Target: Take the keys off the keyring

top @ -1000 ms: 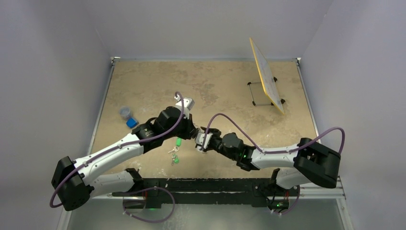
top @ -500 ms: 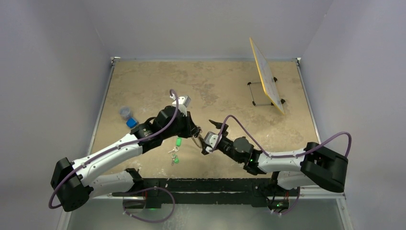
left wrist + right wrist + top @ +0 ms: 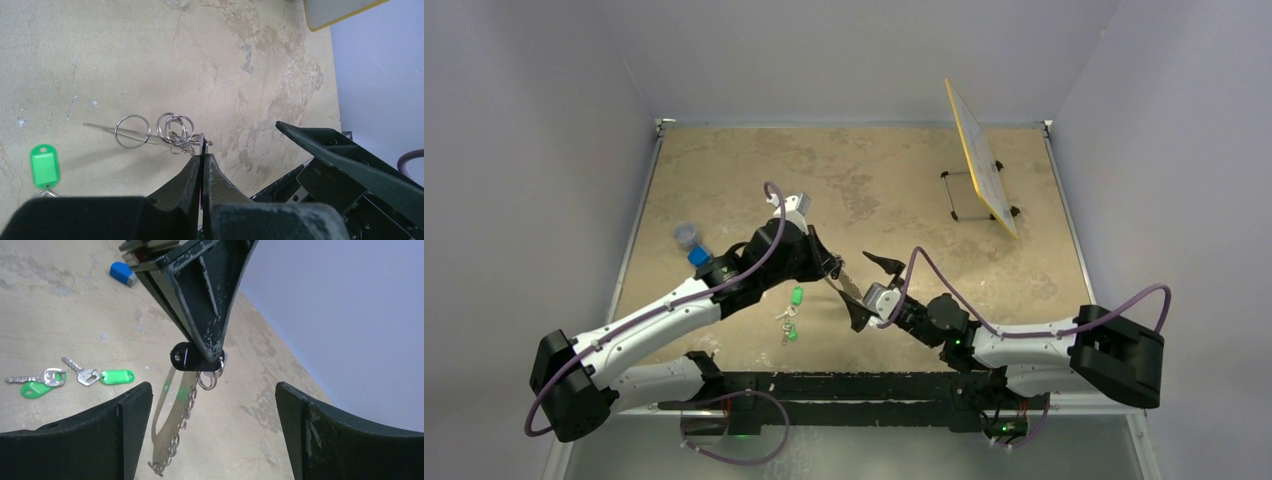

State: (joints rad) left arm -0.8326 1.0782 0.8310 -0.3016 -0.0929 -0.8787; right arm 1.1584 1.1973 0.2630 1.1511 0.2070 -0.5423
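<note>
My left gripper (image 3: 832, 268) is shut on the black head of a small key (image 3: 187, 356), held above the table. From that key hangs the keyring (image 3: 181, 422), a string of linked silver rings whose lower end stays above the tabletop. In the left wrist view the rings (image 3: 175, 129) fan out just past the shut left gripper (image 3: 202, 154). My right gripper (image 3: 869, 290) stands wide open just right of the key and touches nothing. In the right wrist view its fingers (image 3: 125, 405) flank the hanging rings at a distance.
A bunch of keys with bright green tags (image 3: 790, 312) lies on the table below the left gripper. A blue block (image 3: 699, 256) and a small clear cup (image 3: 685, 235) sit at the left. A yellow board on a wire stand (image 3: 980, 160) stands at the back right.
The right gripper has opened wide and drawn back to the right, away from the left gripper's tip. The left gripper has risen slightly, still shut on the key.
</note>
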